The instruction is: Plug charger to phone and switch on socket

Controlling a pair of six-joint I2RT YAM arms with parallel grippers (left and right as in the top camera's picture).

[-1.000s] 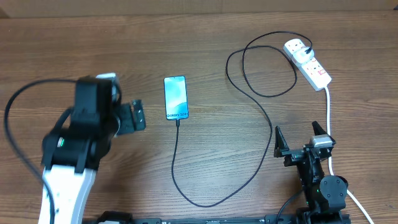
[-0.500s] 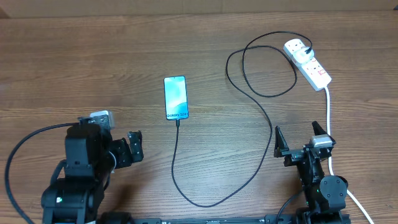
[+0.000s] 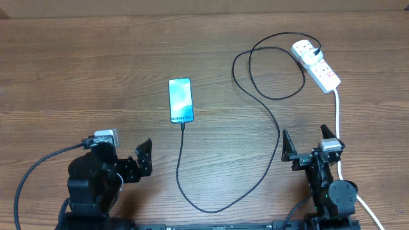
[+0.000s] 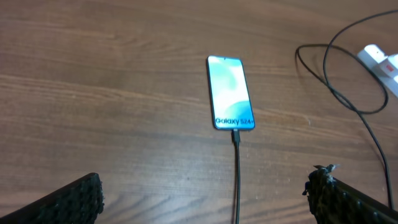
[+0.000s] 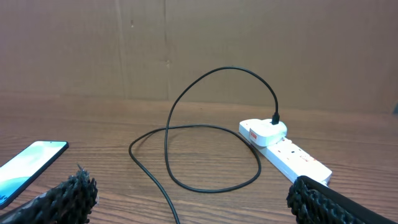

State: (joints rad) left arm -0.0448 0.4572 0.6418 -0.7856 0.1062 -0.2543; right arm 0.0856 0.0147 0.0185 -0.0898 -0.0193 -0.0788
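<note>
The phone (image 3: 180, 99) lies face up on the wooden table, its blue screen lit (image 4: 231, 93). The black charger cable (image 3: 185, 172) meets the phone's near edge with its connector tip, runs toward me, curves right and loops up to a plug (image 3: 307, 50) seated in the white socket strip (image 3: 317, 64). My left gripper (image 3: 144, 159) is open at the front left, well short of the phone, with only bare table and cable (image 4: 237, 180) between its fingers (image 4: 71, 200). My right gripper (image 3: 307, 142) stands open at the front right, below the socket (image 5: 292, 152), holding nothing.
The socket's thick white cord (image 3: 338, 128) runs down the right side past my right arm. A brown cardboard wall (image 5: 199, 43) stands behind the table. The charger cable forms a wide loop (image 5: 211, 155) left of the socket.
My left arm has drawn back from beside the phone toward the front left edge, gripper still open. The right arm, phone, cable and socket have not moved.
</note>
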